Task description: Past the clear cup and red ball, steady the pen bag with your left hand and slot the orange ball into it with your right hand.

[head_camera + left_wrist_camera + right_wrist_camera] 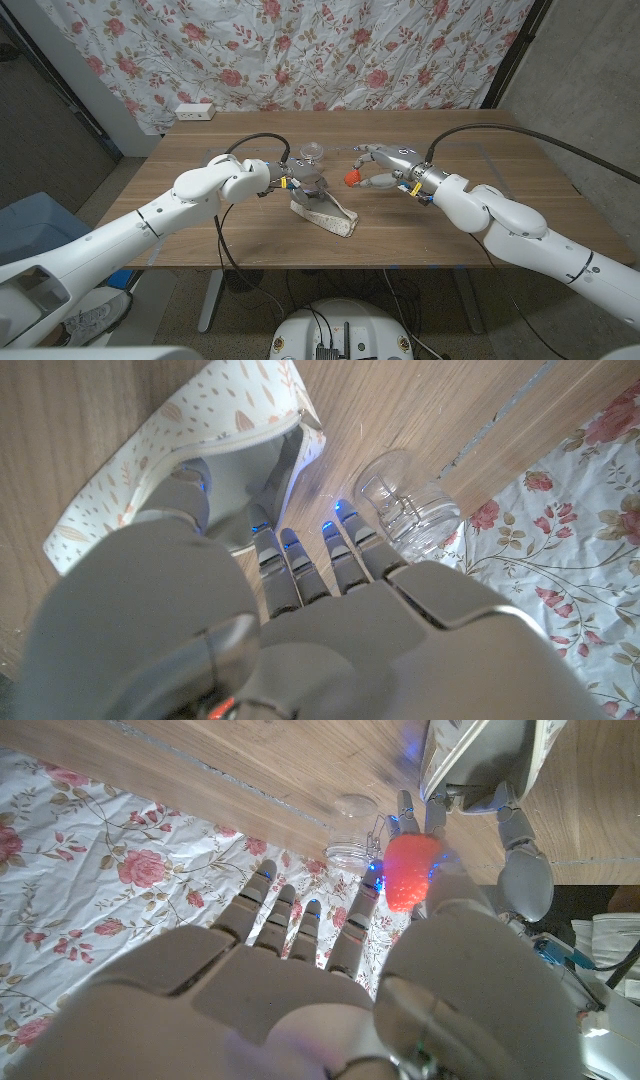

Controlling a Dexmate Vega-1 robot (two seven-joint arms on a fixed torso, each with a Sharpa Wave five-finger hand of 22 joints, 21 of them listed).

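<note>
One pen bag is held open at its mouth by the left hand. One orange ball is pinched by the right hand, beside one clear cup.

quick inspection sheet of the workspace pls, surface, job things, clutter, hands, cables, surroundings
surface: wooden table, no spills seen
job's things: pen bag lies mid-table with its mouth open; orange ball held above the table beside the bag
clutter: clear cup upright behind the bag; red ball not made out
hands: left hand holds the bag's open end; right hand pinches the orange ball
cables: black cable runs along each arm
surroundings: floral curtain behind the table, white power strip at its far left edge
</note>
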